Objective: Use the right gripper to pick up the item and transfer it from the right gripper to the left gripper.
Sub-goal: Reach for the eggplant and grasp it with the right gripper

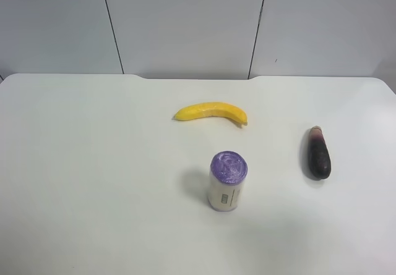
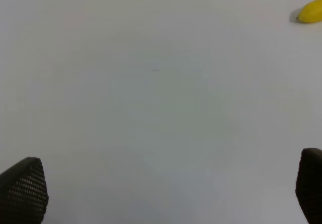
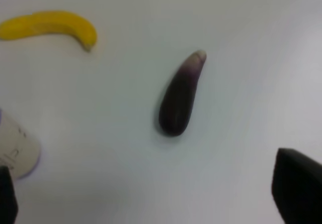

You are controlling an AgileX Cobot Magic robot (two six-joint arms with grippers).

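White desk (image 1: 93,164) with three loose objects; both claws open and holding nothing.

The desk fills the exterior high view, its far edge against a grey panelled wall. The yellow banana (image 1: 210,112) lies flat near the middle of the far half. The white cylinder with a purple lid (image 1: 227,181) stands upright at the desk's centre, apart from the banana. The item, a dark purple toy eggplant (image 1: 318,154), lies flat on the desk at that view's right, tan tip toward the far edge, well apart from both other objects. The right gripper (image 3: 151,199) has its fingers (image 3: 299,186) spread wide, short of the eggplant and not touching it. The left gripper (image 2: 166,189) is likewise spread, fingers (image 2: 22,191) over bare desk, with only the banana's end at the frame corner.
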